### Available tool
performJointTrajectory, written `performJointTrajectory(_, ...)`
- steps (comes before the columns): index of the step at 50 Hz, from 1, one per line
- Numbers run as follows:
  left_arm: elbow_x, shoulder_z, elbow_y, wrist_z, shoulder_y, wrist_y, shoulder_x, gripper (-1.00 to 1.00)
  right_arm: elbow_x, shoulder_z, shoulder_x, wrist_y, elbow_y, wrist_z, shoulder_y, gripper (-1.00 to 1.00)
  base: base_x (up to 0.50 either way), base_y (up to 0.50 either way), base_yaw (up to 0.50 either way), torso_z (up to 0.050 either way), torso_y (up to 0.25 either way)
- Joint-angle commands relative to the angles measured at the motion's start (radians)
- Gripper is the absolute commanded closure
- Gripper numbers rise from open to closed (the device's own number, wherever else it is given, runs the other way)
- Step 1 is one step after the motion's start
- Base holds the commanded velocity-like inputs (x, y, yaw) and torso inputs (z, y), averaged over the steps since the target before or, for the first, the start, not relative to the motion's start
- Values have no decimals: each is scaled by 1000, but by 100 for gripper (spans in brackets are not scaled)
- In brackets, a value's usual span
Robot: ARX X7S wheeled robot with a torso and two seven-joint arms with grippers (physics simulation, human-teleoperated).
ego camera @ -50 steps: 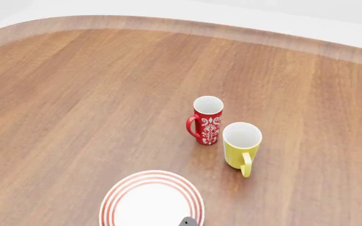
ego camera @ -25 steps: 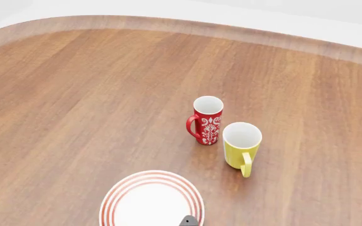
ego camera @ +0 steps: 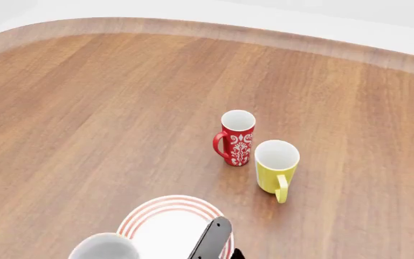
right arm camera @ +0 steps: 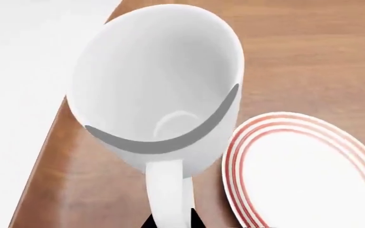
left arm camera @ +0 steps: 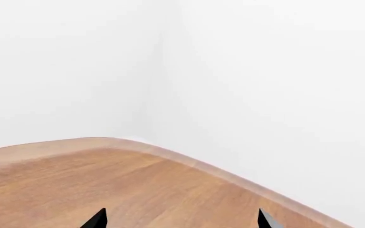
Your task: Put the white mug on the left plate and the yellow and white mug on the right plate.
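At the desk's (ego camera: 106, 108) near edge, you are holding the white mug (right arm camera: 157, 90) by its handle in the right gripper (right arm camera: 169, 219), jaws clamped, beside a ringed plate (ego camera: 149, 213). Your left gripper (left arm camera: 179, 219) is idling with jaws apart. Neither mug is placed; the yellow and white mug (ego camera: 275, 164) is waiting farther back.

Three mugs (ego camera: 277, 167), one plate (ego camera: 165, 226)

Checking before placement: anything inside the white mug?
Right wrist view looks straight into the white mug: bare white walls and a round base, nothing in it. A grey band reflects across the inside. What lies under the mug is hidden; the striped plate lies beside it.
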Motion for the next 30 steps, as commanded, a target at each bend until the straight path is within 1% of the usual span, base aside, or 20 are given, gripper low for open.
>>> performJointTrajectory(1, -11, -8, 3, 5, 10, 12, -5, -100, 48, 112, 2, -28, -27, 76, -6, 100, 0, 0, 0, 0, 0)
performJointTrajectory(6, -6, -1, -28, 16, -16, 19, -7, -100, 62, 161, -24, -39, 46, 107, 11, 100, 0, 0, 0, 0, 0)
performJointTrajectory(7, -12, 0, -43, 13, -40, 10, -11, -100, 80, 182, -34, -31, 67, 115, 18, 100, 0, 0, 0, 0, 0)
performJointTrajectory(9, -8, 2, -49, 16, -42, 15, -10, -100, 114, 206, -40, -17, 78, 111, 27, 100, 0, 0, 0, 0, 0)
performJointTrajectory(17, -14, 2, -46, 13, -45, 14, -15, -100, 128, 233, -79, 9, 186, 133, 70, 100, 0, 0, 0, 0, 1)
performJointTrajectory(30, -31, -5, -18, -5, -29, 9, -19, -100, 134, 224, -131, 43, 374, 101, 141, 100, 0, 0, 0, 0, 0)
